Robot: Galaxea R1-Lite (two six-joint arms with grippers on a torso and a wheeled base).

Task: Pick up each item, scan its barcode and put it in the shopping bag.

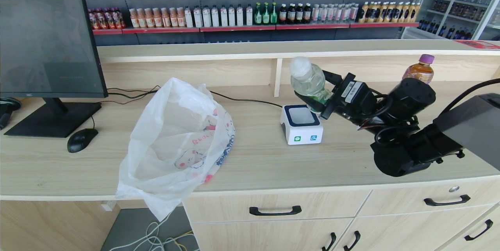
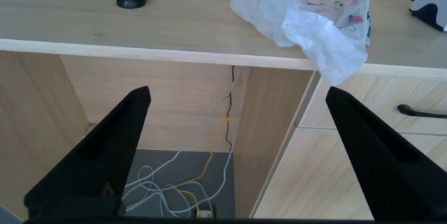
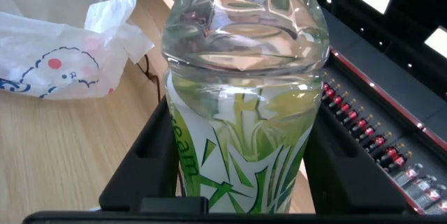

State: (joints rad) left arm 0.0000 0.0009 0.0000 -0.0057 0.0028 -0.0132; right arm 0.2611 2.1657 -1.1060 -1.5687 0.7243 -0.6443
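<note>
Head view: grips a clear plastic bottle [image 1: 308, 79] with a green-printed label in the right gripper [image 1: 312, 100], directly above the barcode scanner [image 1: 301, 124] and not touching it. Tilts the bottle with its white cap up and away from the scanner. Clamps at the labelled middle, a sound place to hold, since the bare plastic looks smooth and slippery. Expect thin walls that give under a hard squeeze, and moderate weight from the liquid inside. Leaves the white shopping bag [image 1: 179, 141] slumped well to the left of the scanner, soft and shapeless, its mouth gaping toward the counter's front edge. Looks empty through the thin film, though folds hide part of the inside. Shows an amber drink bottle [image 1: 420, 69] with a purple cap well to the right of the scanner.

Left wrist view: spreads the left gripper [image 2: 237, 95] wide with nothing between its fingers, low in front of the cabinet, below and well left of the scanner.

Right wrist view: presses both fingers flat against the label, with clear liquid visible inside.
</note>
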